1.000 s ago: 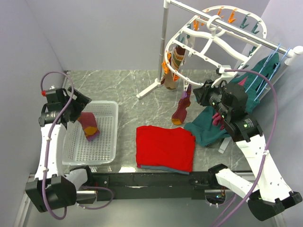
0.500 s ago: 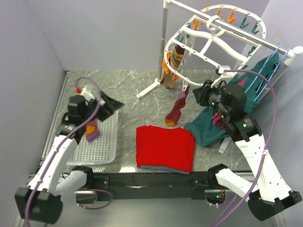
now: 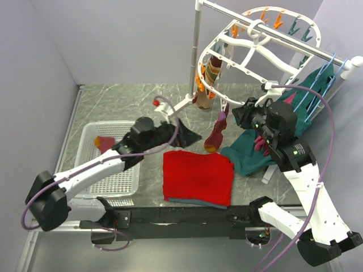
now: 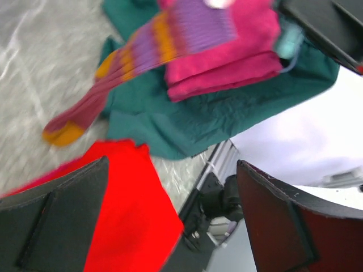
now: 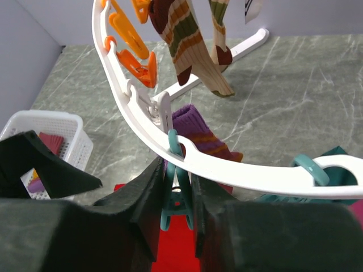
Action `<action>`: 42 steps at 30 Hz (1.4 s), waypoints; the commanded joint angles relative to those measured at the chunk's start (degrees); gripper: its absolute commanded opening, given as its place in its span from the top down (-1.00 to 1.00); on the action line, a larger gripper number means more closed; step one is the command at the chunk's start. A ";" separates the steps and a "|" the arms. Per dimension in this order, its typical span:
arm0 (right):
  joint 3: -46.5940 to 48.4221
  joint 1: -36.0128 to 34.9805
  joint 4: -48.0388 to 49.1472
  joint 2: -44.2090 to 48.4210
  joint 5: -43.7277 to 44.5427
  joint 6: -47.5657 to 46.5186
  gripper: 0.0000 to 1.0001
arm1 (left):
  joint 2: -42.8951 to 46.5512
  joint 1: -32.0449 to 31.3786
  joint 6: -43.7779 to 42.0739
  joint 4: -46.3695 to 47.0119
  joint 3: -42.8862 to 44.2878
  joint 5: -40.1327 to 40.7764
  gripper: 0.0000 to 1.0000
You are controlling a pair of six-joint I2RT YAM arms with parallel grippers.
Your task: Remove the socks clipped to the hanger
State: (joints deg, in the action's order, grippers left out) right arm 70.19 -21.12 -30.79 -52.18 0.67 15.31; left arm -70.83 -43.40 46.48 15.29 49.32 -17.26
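The white hanger point(image 3: 249, 48) hangs from the rail at the back right. A maroon-purple sock point(image 3: 216, 133) dangles from a white peg on the hanger's rim point(image 5: 227, 167). My right gripper point(image 3: 241, 115) is shut on a teal peg, its jaws pressing it from both sides point(image 5: 177, 209). A tan-brown striped sock point(image 3: 210, 76) hangs clipped further back, also in the right wrist view point(image 5: 184, 39). My left gripper point(image 3: 182, 135) is open and empty, left of the dangling sock point(image 4: 113, 71). Another maroon sock point(image 3: 105, 141) lies in the white basket point(image 3: 127, 173).
A folded red cloth point(image 3: 198, 177) lies at the front centre. Teal and pink garments point(image 3: 247, 156) lie under the right arm. The rack's white foot point(image 3: 181, 105) crosses the floor behind. Orange pegs point(image 5: 133, 31) hang along the hanger rim. Blue hangers point(image 3: 320, 79) hang at the right.
My left arm has let go of a sock in the basket and swung right to the centre, open. The dangling sock has swayed slightly. The right arm has stayed put.
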 commanded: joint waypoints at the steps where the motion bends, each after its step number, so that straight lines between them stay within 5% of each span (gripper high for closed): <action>1: 1.96 -0.32 -7.44 0.33 -0.93 0.77 0.33 | -3.52 -5.55 -10.70 9.93 4.82 9.76 -0.97; 21: 5.21 -0.23 -17.37 5.16 -0.76 1.30 -0.55 | -24.79 -6.79 -12.91 25.40 13.78 -1.37 -0.76; 28: 9.34 -0.32 -20.98 6.30 -4.18 2.09 -0.57 | -29.27 -7.05 -11.94 26.99 17.12 -2.34 -0.68; 34: 14.44 -0.50 -22.56 3.50 -9.89 2.35 -0.51 | -31.48 -7.23 -11.06 25.23 19.67 -0.33 -0.18; 38: 18.13 -4.70 -24.67 -2.38 -5.08 2.79 -0.43 | -32.62 -7.32 -10.18 23.30 21.51 0.55 0.05; 42: 22.43 -11.12 -24.50 -5.29 3.80 3.85 -0.41 | -32.10 -7.32 -9.21 22.77 21.35 2.22 0.04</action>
State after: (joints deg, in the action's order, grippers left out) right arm 88.79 -28.45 -54.43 -54.08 -2.83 18.15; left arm -103.33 -50.28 36.14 37.67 68.34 -17.02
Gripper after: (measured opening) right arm 0.708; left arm 0.471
